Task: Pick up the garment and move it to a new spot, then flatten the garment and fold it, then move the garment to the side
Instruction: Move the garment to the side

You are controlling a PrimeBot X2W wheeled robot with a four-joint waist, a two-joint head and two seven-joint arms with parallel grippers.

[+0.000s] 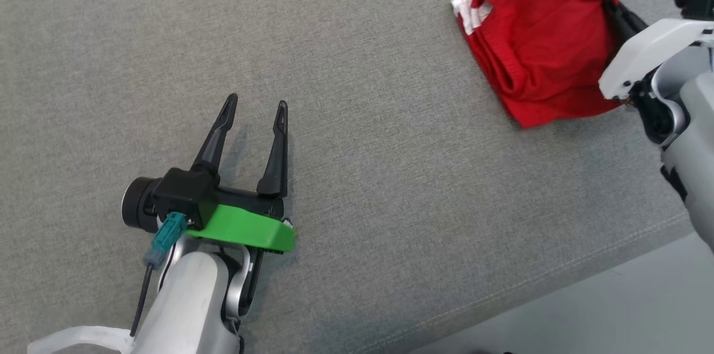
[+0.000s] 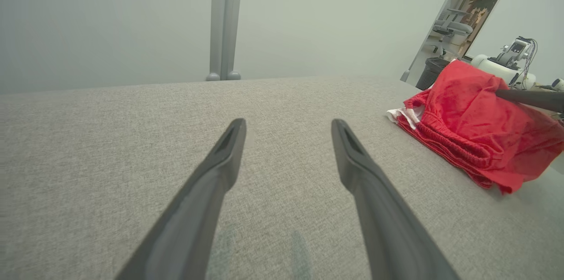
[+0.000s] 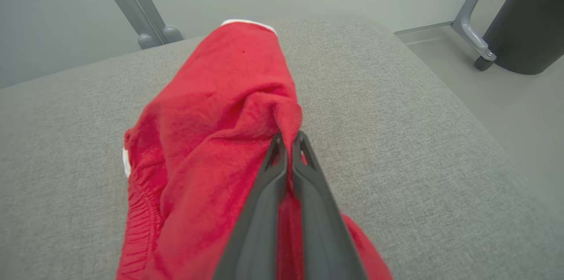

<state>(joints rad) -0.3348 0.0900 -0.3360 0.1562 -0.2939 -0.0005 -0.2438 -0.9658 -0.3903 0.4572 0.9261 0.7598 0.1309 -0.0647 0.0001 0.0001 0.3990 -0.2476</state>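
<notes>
i have the right gripper (image 3: 288, 139) pinched tight on a ridge of the red garment (image 1: 541, 47). its two fingers are pressed together with a fold of cloth between them, so the fabric tents up toward the tips instead of lying flat. the garment sits at the far right of the grey cushion (image 1: 357, 136), close to its right edge, with its lower part resting on the cushion. the elastic waistband and a bit of white trim face left. i think the grip is high on a fold so the whole bundle comes along with one arm when i shift it. the left gripper (image 1: 256, 102) hangs over bare cushion at the near left, jaws spread wide, holding nothing, well apart from the cloth. parked there it is out of the way, and ready to pin or smooth a corner. whether this bundle counts as folded i cannot tell.
</notes>
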